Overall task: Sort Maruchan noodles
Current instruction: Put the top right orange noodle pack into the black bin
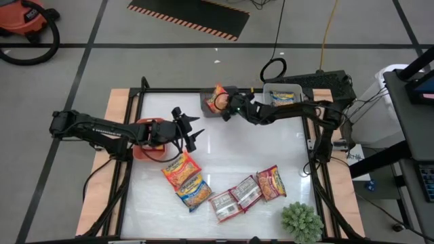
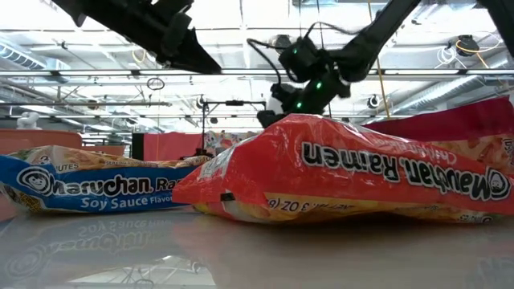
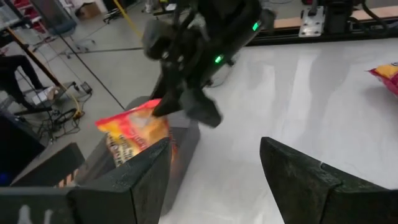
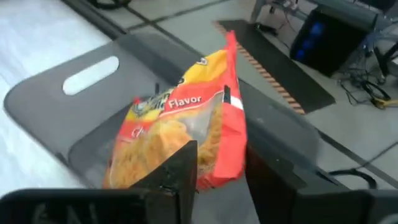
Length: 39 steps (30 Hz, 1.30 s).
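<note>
A red-trimmed Maruchan noodles packet stands on end inside the grey bin at the table's far edge, its lower end down in the bin. My right gripper is open, its fingers on either side of the packet's red side edge. My left gripper hangs open above the table's left middle, over nothing, pointing toward the grey bin. Several more packets lie flat on the near half of the table. My right gripper comes at the packet slanting down from the table's right. Its fingers stand apart around the packet's red side edge. I cannot tell whether either finger touches the packet.
A white bin with a packet in it stands at the far right. A red bin sits under my left arm. A small green plant stands at the near right corner. Black rails frame the table.
</note>
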Tool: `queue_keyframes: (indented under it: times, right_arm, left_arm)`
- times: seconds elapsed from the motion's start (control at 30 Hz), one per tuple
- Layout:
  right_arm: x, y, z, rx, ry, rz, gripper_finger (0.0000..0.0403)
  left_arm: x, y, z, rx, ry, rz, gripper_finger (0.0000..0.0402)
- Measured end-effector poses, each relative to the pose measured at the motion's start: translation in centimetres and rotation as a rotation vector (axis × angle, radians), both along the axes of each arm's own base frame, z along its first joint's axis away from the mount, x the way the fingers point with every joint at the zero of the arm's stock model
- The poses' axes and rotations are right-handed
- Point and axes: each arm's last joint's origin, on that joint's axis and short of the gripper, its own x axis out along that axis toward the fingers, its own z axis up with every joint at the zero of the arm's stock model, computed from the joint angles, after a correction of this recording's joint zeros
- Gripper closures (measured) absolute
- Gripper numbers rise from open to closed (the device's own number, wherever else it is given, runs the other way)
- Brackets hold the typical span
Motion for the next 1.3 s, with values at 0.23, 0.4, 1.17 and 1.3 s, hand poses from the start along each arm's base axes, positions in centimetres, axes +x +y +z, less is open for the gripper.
queue_keyframes:
  times: [0.23, 0.4, 1.17, 1.3]
  right_arm:
    - [-2.0, 0.7, 3.0, 0.032, 0.048, -0.015, 0.0277]
    - [-3.1, 1.2, 4.7, 0.012, 0.036, -0.003, 0.0277]
    - [-1.9, -2.7, 0.0, 0.065, -0.064, 0.098, 0.0392]
    - [-2.1, -3.8, -1.8, 0.149, -0.055, 0.122, 0.0401]
  left_arm:
    - [0.0, 0.7, 0.0, -0.001, -0.003, 0.029, 0.0151]
    - [0.0, 0.8, 0.1, -0.005, -0.015, 0.031, 0.0151]
    - [0.0, 0.4, -0.2, -0.121, -0.025, -0.017, 0.0151]
    - [-0.2, 0.4, -0.6, -0.124, 0.014, -0.014, 0.0151]
